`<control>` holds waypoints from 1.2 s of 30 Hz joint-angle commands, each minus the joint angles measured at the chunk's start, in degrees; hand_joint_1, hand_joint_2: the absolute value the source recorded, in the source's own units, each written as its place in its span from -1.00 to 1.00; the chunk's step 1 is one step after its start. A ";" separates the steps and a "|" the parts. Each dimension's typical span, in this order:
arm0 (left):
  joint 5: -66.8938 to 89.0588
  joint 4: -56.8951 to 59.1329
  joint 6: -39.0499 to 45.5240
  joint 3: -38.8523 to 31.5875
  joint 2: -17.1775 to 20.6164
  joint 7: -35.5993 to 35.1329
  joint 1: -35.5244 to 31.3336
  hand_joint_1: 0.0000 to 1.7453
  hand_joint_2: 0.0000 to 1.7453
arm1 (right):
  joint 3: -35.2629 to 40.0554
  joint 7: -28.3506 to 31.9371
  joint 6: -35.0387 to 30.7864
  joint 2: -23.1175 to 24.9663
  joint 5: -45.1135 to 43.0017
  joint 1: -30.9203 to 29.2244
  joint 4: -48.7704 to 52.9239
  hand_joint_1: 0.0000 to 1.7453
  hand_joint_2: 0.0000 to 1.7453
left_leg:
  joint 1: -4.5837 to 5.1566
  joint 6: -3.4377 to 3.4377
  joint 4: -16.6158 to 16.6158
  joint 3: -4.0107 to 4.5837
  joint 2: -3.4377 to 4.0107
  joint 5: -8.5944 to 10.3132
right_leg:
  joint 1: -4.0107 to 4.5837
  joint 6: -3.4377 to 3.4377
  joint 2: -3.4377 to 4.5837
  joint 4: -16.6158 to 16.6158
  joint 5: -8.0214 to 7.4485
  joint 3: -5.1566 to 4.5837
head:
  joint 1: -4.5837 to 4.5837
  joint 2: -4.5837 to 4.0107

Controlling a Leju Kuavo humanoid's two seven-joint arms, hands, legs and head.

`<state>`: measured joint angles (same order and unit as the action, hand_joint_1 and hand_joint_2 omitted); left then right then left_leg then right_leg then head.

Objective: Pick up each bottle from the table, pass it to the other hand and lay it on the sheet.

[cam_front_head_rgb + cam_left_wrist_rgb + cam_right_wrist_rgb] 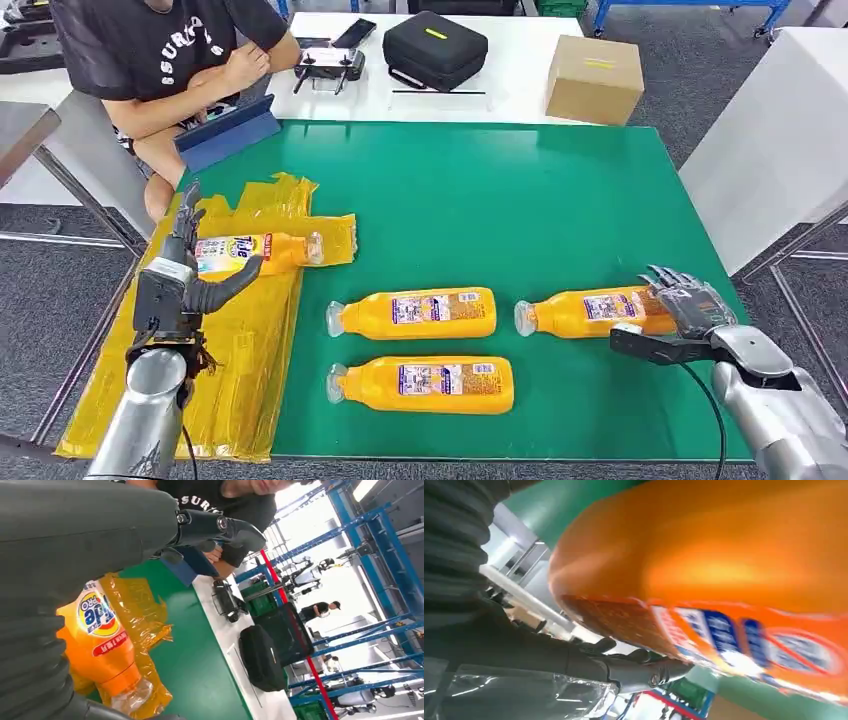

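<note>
Right robot hand (690,305) open at bottle (592,312) at 4 o'clock. Left robot hand (190,265) released beside laid bottle (255,252) on sheet (240,370).

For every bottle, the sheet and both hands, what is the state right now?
Bottle on sheet: lying, left hand open above it.
Upper middle bottle: lying on green table, free.
Lower middle bottle: lying, free.
Right bottle: lying, right hand at its base.
Yellow sheet: spread, wrinkled.
Left hand: fingers apart.
Right hand: open.
</note>
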<state>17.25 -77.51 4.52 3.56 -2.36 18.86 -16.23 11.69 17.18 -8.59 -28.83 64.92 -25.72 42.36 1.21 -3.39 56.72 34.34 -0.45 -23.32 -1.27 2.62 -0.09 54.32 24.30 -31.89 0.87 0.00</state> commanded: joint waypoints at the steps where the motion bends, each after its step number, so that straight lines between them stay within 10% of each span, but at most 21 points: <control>1: -0.38 4.83 -0.05 -0.22 0.37 0.61 -1.21 -1.00 1.00 | -1.36 -0.10 -2.72 3.88 0.68 0.45 -10.20 -1.00 1.00 | -0.14 0.36 -0.10 -0.35 0.00 -0.07 | 0.13 -0.22 -0.03 -0.21 0.03 0.42 | 0.00 0.00; 36: -1.49 4.24 0.88 -1.13 0.63 0.97 0.13 -1.00 1.00 | 1.43 1.91 -8.57 10.50 7.13 -3.00 -4.95 -1.00 1.00 | -0.16 0.32 -0.05 -0.45 0.68 0.08 | 0.16 -0.36 0.70 -0.11 -0.45 0.24 | 0.02 0.00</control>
<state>16.13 -76.00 5.46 3.41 -2.45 19.85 -15.11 10.38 19.01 -17.13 -22.43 70.73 -26.96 38.75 1.12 -3.38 56.71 33.93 0.06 -23.22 -1.18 2.45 0.47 54.28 23.90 -31.63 0.90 0.00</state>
